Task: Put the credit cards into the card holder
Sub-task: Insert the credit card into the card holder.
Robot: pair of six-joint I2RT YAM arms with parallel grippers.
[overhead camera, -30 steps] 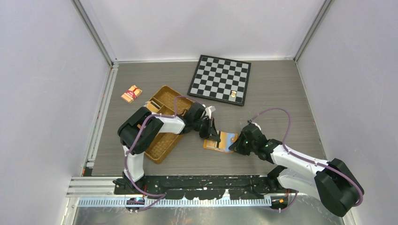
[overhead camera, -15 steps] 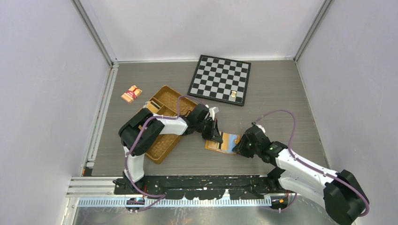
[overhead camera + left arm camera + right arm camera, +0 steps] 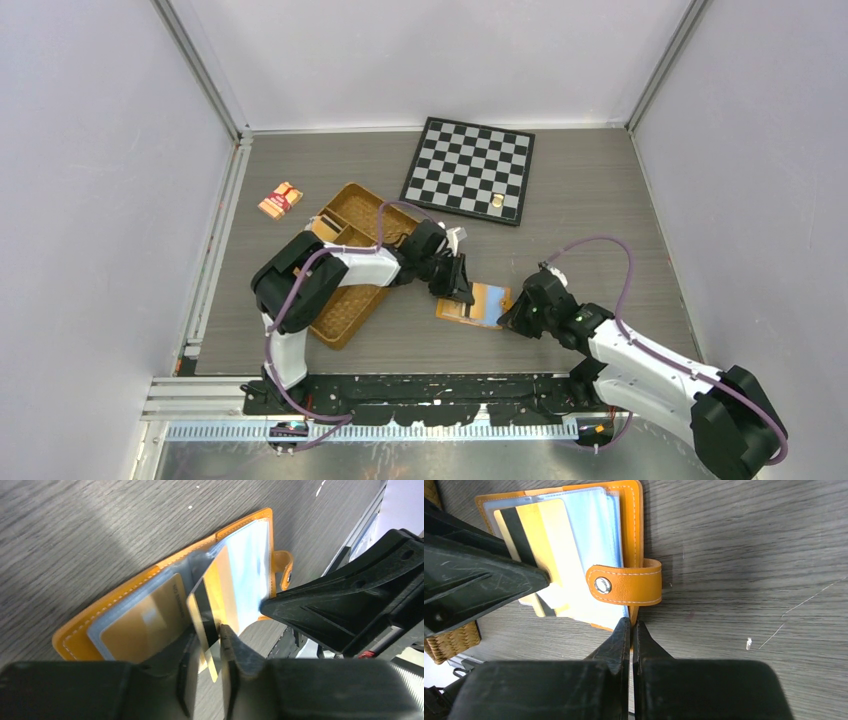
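Left fingers [image 3: 237, 660], slightly parted, straddle the striped card [image 3: 202, 607] entering the card holder [image 3: 633, 525]; right fingers [image 3: 621, 647] press together alongside.

The right arm [image 3: 640, 355] has stayed at the same height and its jaws have shifted slightly nearward beside the card holder [image 3: 480, 303]

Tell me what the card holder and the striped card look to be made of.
The card holder looks like orange leather or an imitation, matte, with pale stitching along the edge, a shiny metal snap and clear, plastic-looking sleeves. The striped card seems to be glossy gold plastic with a dark stripe.
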